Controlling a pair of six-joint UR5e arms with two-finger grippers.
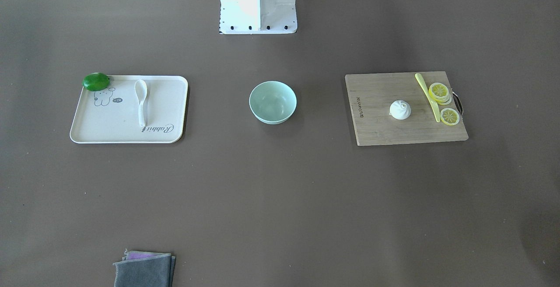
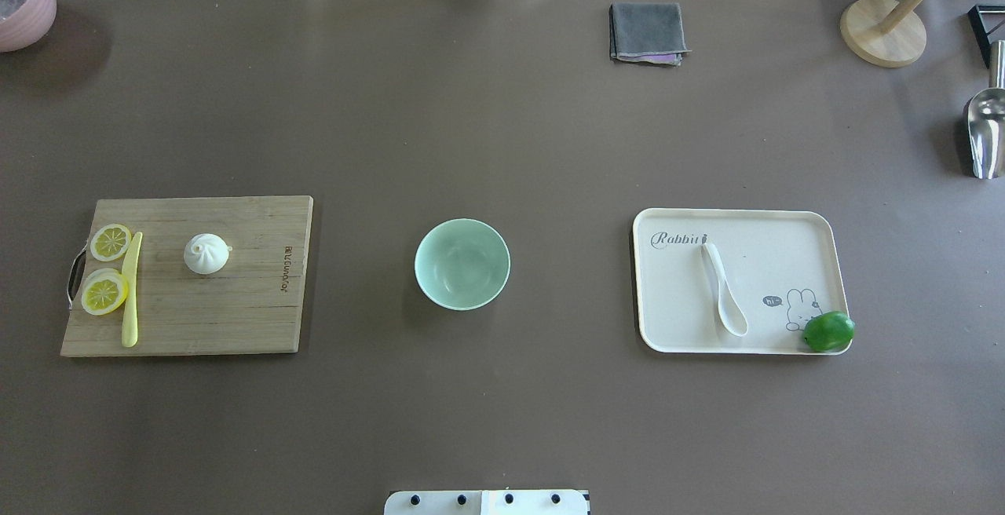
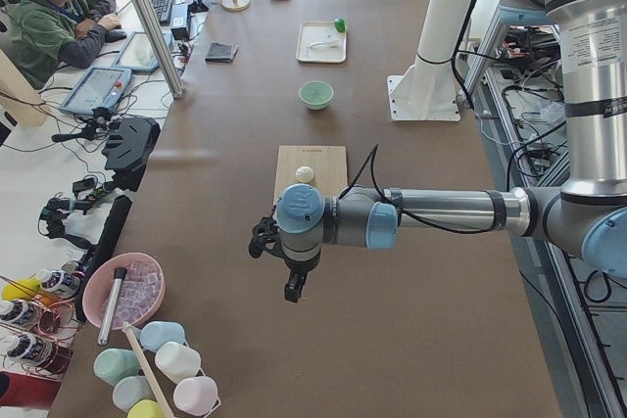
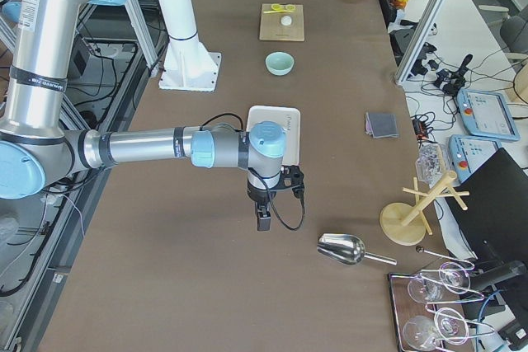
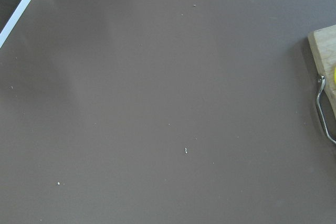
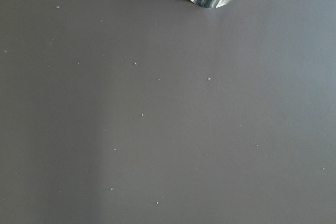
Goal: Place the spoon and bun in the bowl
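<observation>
The white spoon [image 2: 724, 289] lies on a cream tray [image 2: 816, 224] on the right of the overhead view. The white pleated bun [image 2: 206, 253] sits on a wooden board [image 2: 235, 311] on the left. The mint-green bowl [image 2: 462, 264] stands empty between them. My left gripper [image 3: 292, 286] shows only in the exterior left view, over bare table on the near side of the board. My right gripper [image 4: 263, 220] shows only in the exterior right view, over bare table just on the near side of the tray. I cannot tell whether either is open or shut.
Lemon slices [image 2: 106, 279] and a yellow-green knife [image 2: 131, 291] lie on the board's left end. A green fruit [image 2: 828, 331] sits on the tray's corner. A grey cloth [image 2: 646, 32], a metal scoop [image 2: 985, 134] and a wooden stand [image 2: 883, 32] are at the far side.
</observation>
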